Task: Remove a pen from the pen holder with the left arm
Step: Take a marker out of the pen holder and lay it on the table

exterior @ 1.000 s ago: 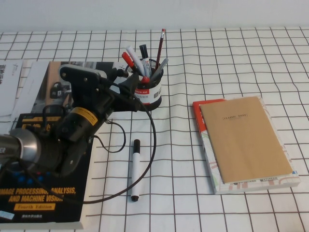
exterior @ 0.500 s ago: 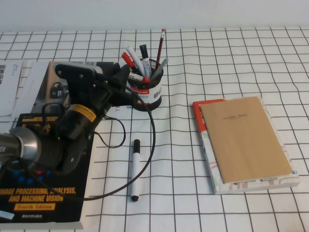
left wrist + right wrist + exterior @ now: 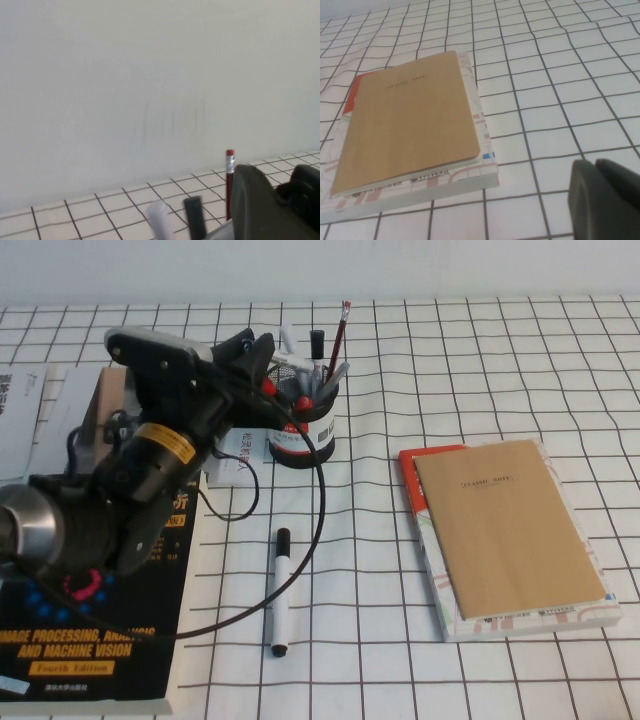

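Note:
The black mesh pen holder point(image 3: 303, 433) stands on the gridded cloth, holding several pens: a red pencil point(image 3: 341, 332), a black-capped marker point(image 3: 317, 344), a white marker point(image 3: 288, 339) and red-capped pens point(image 3: 300, 403). My left gripper point(image 3: 262, 360) is raised at the holder's left rim, fingers drawn together on a red-capped pen point(image 3: 268, 388); the contact itself is hidden. The left wrist view shows one finger point(image 3: 260, 205) beside the pencil point(image 3: 229, 185). My right gripper point(image 3: 596, 167) hovers over the cloth near the notebook point(image 3: 410, 120), shut and empty.
A large textbook point(image 3: 90, 640) lies under the left arm, with papers point(image 3: 20, 410) behind it. A loose black-capped marker point(image 3: 280, 590) lies in front of the holder. A brown notebook on stacked books point(image 3: 505, 530) sits at the right.
My left gripper has gone from wide open among the pens to closed, and has risen. The holder has shifted slightly left and its pens have tilted.

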Motion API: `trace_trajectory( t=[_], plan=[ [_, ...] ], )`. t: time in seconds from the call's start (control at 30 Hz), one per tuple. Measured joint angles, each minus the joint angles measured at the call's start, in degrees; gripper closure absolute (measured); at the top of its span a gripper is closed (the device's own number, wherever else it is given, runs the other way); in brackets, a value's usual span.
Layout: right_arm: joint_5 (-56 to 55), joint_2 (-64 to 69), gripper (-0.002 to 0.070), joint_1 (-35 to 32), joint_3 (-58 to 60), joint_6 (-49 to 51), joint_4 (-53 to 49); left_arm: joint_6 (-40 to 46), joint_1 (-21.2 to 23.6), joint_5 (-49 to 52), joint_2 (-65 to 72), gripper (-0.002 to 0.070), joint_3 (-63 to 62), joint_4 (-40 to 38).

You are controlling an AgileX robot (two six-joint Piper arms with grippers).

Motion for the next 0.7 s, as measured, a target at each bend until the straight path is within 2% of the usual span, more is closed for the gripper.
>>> trace_trajectory(
  t=[0.23,0.4,0.5,0.63,0.7],
  plan=[
    [0.0,0.0,0.0692,0.0,0.0,0.0,0.0,4.7,0.3,10.6,-9.5,0.0568,0.0,5.7],
    [0.0,0.0,0.0692,0.0,0.0,0.0,0.0,4.0,0.3,22.8,-18.5,0.0568,-0.6,11.2],
    [0.0,0.0,0.0692,0.0,0.0,0.0,0.0,-3.4,0.3,35.8,-23.7,0.0568,-3.3,18.6],
    [0.0,0.0,0.0692,0.0,0.0,0.0,0.0,-24.1,0.3,57.5,-28.2,0.0568,-8.7,30.8],
    [0.0,0.0,0.0693,0.0,0.0,0.0,0.0,-28.6,-0.1,66.9,-29.5,0.0568,-10.5,32.7]
  ],
)
